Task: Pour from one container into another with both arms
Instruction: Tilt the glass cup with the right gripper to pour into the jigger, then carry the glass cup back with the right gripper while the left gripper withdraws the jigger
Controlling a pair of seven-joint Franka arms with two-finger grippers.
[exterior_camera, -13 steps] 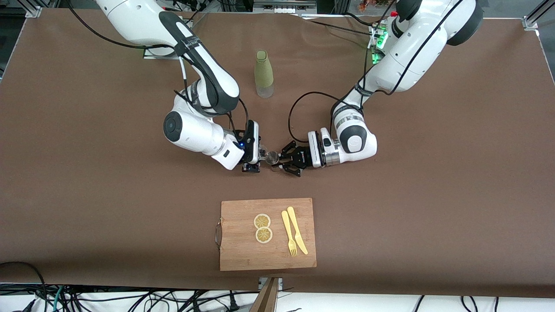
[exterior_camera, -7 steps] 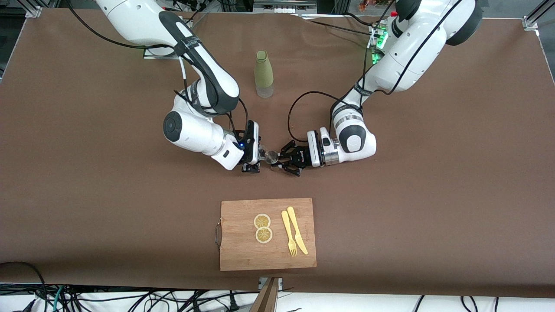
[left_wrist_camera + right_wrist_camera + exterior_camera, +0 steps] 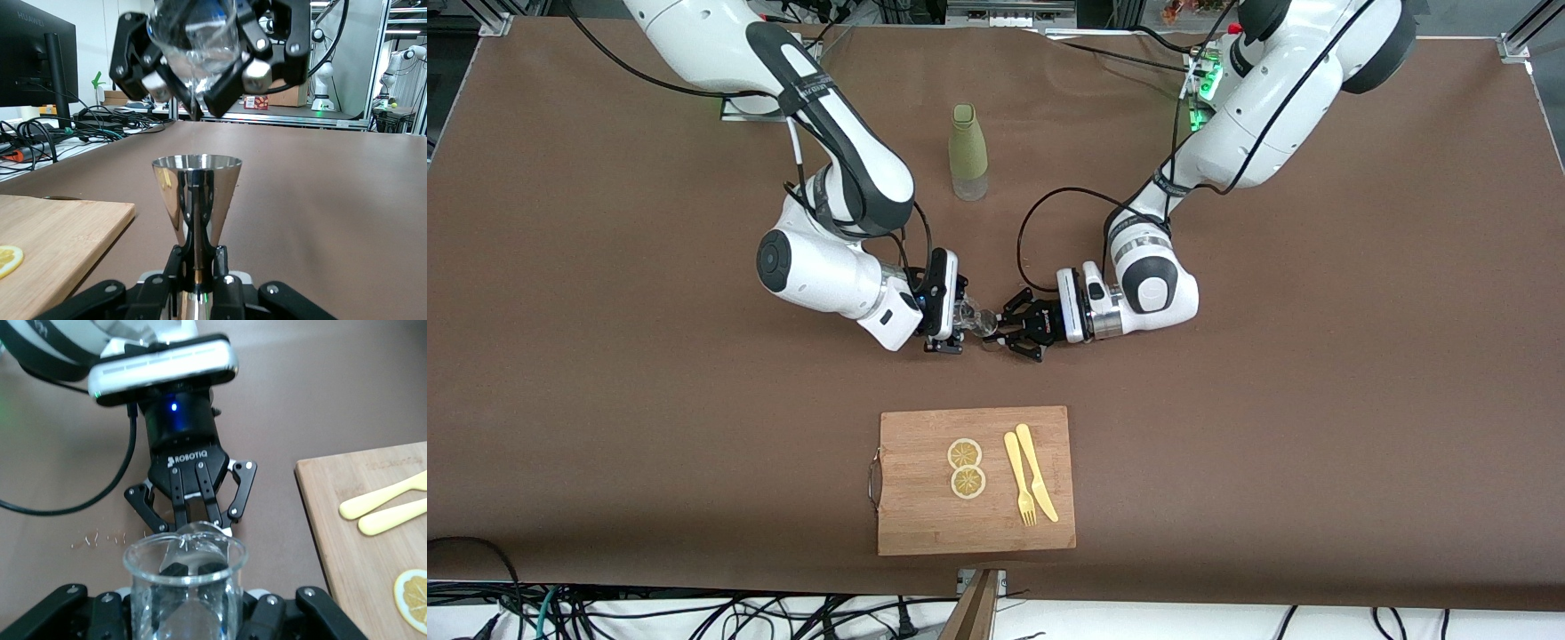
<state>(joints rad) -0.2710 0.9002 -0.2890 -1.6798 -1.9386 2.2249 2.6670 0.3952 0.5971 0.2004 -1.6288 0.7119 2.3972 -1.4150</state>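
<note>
My left gripper is shut on the stem of a steel jigger and holds it upright just above the brown table, at the table's middle. My right gripper is shut on a clear glass beaker. In the left wrist view the beaker hangs tilted right above the jigger's cup, gripped by the right gripper. The right wrist view shows the left gripper just past the beaker's spout. In the front view the jigger and beaker meet between the two hands.
A green bottle stands farther from the front camera, between the arms' bases. A wooden cutting board lies nearer the camera with two lemon slices and a yellow fork and knife. Small drops of liquid dot the table.
The right arm's forearm and wrist have shifted slightly toward its own end and turned a little with the beaker. The left gripper has stayed still.
</note>
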